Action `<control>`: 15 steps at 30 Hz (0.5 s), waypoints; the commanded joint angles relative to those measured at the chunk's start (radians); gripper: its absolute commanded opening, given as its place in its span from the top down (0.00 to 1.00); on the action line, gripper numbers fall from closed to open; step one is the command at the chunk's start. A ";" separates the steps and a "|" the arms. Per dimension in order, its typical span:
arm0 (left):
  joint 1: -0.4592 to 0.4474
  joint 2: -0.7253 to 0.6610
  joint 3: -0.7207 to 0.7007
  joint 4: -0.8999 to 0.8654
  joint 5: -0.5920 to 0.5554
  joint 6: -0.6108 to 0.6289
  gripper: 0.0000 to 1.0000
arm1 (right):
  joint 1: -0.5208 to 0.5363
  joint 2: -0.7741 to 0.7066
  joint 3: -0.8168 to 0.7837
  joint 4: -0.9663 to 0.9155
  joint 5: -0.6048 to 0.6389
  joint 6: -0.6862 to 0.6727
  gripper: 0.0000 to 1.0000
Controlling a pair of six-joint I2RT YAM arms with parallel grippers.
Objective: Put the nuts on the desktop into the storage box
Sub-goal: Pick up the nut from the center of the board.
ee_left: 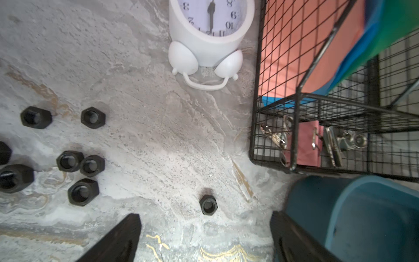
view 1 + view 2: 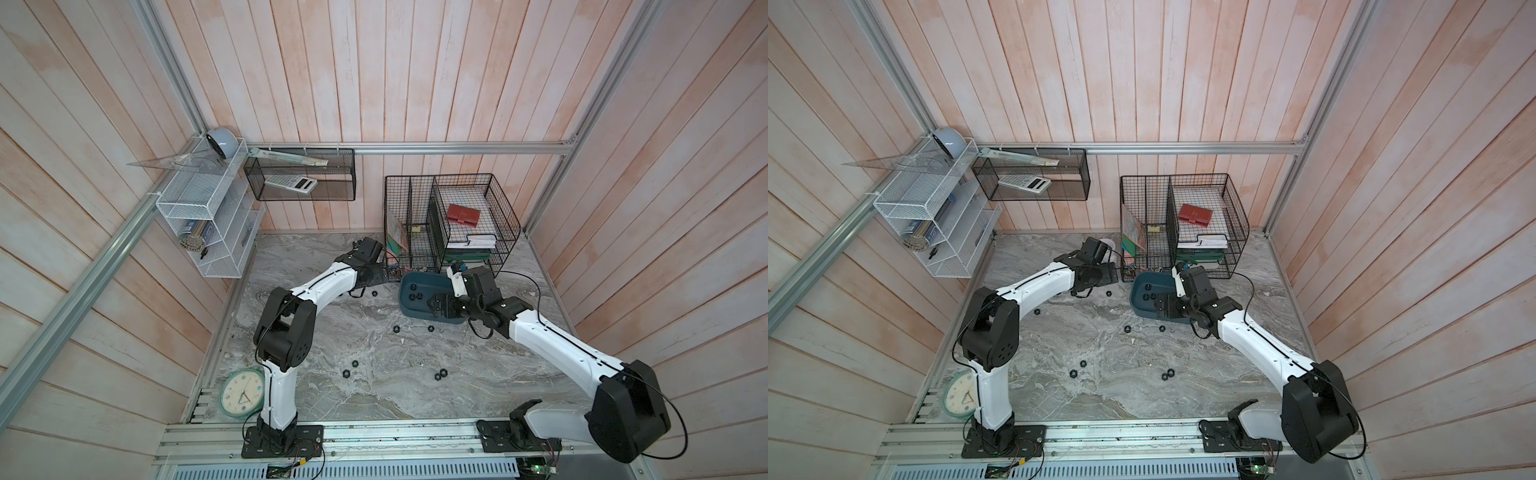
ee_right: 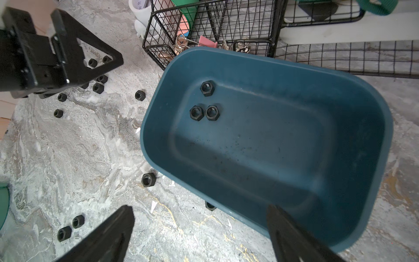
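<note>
The left gripper (image 1: 204, 216) hangs spread and empty over the desktop (image 1: 147, 102), one nut (image 1: 208, 204) just ahead of its jaws and more nuts (image 1: 91, 165) clustered nearby, while the storage box (image 3: 272, 147) just beside it holds three nuts (image 3: 212, 112) and the right gripper (image 3: 199, 208) hovers wide open, empty, above the box's edge.

left gripper (image 1: 205, 217) jaws wide apart, empty; right gripper (image 3: 200, 208) jaws wide apart, empty; both arms stretched forward.

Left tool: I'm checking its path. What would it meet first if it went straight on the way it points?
Probably the lone nut on the desktop, just ahead of the open left tool, between its fingers; depth is unclear.
</note>
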 commanded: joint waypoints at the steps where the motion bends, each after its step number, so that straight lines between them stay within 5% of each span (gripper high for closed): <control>1: -0.002 0.063 0.045 -0.045 0.002 -0.058 0.12 | 0.005 0.003 0.028 -0.003 0.014 -0.015 0.02; 15: -0.010 0.158 0.102 -0.080 -0.006 -0.072 0.44 | 0.005 -0.010 0.015 -0.008 0.032 -0.017 0.02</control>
